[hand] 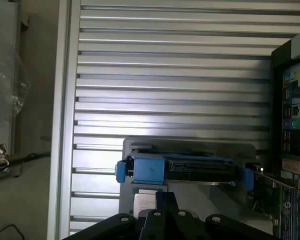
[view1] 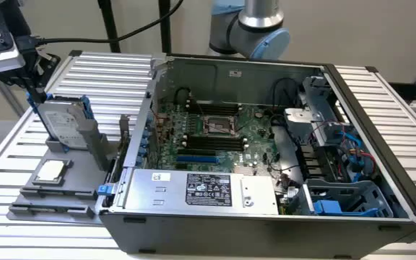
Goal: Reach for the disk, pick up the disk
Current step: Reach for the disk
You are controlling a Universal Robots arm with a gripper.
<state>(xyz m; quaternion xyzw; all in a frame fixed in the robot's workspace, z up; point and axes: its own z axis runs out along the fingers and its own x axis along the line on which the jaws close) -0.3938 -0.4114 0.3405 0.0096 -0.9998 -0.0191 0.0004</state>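
Disk [view1: 62, 123]: blue-railed hard drive, upright on edge in a grey holder [view1: 49, 196].
Setting: slatted counter [view1: 99, 70], at the exterior view's left of the open computer case [view1: 266, 227].
Jaws: mine, right at the disk's top edge; they are together.
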